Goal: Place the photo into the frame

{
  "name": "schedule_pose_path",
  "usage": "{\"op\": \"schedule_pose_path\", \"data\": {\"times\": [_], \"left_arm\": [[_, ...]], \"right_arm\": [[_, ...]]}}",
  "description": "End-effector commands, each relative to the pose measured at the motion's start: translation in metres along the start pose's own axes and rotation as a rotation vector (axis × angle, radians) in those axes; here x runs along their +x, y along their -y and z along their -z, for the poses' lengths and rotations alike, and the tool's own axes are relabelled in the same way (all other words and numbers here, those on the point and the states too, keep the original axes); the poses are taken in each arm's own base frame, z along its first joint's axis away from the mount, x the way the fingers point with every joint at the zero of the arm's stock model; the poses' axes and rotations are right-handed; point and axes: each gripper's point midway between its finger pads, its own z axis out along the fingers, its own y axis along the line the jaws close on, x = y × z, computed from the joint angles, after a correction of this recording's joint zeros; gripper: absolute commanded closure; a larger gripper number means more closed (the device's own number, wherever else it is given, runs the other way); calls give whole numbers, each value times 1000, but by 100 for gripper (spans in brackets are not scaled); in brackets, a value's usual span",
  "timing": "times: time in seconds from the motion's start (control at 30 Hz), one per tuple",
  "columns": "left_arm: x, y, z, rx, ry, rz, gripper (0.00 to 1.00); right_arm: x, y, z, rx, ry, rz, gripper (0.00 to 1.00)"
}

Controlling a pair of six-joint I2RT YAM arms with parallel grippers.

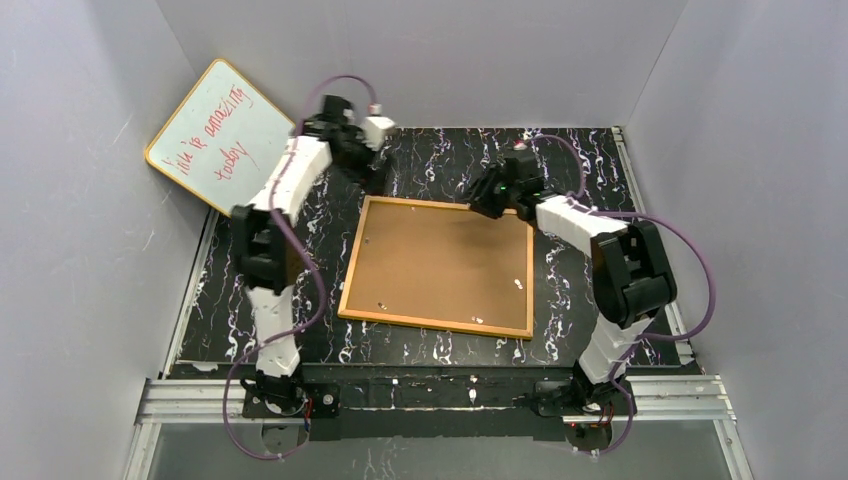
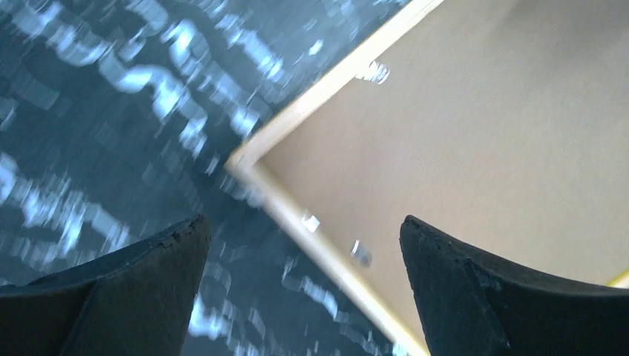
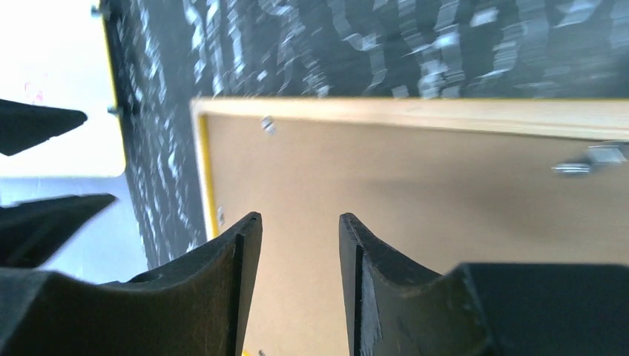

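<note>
The frame (image 1: 352, 262) lies back-up on the dark marbled table, its orange-brown rim round a plain brown backing board (image 1: 440, 265). The photo is not in view. My left gripper (image 1: 378, 180) hovers over the frame's far-left corner (image 2: 326, 89), jaws spread wide and empty (image 2: 304, 220). My right gripper (image 1: 478, 200) hangs just above the far edge of the frame (image 3: 415, 110). It is open by a narrow gap (image 3: 300, 216), with only the backing board (image 3: 415, 193) showing between the fingers.
A yellow-rimmed whiteboard (image 1: 220, 135) with red handwriting leans on the left wall at the back. Small metal clips (image 3: 586, 159) sit along the frame's inner rim. Grey walls close in the table on three sides.
</note>
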Motion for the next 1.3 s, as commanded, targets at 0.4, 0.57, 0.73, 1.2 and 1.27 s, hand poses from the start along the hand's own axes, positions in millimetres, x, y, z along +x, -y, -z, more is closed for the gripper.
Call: {"op": "schedule_pose_path", "data": {"times": [0.4, 0.57, 0.73, 1.2, 1.27], "left_arm": [[165, 46, 44, 232, -103, 528, 32], [179, 44, 31, 214, -127, 537, 41], [190, 50, 22, 240, -143, 558, 53], [210, 59, 5, 283, -176, 580, 71], [212, 60, 4, 285, -181, 581, 73]], "right_arm": [[172, -117, -79, -170, -312, 207, 49], [195, -126, -95, -175, -339, 207, 49], [205, -128, -108, -166, -352, 198, 50], [219, -123, -122, -148, -390, 162, 51], [220, -123, -123, -145, -393, 154, 51]]}}
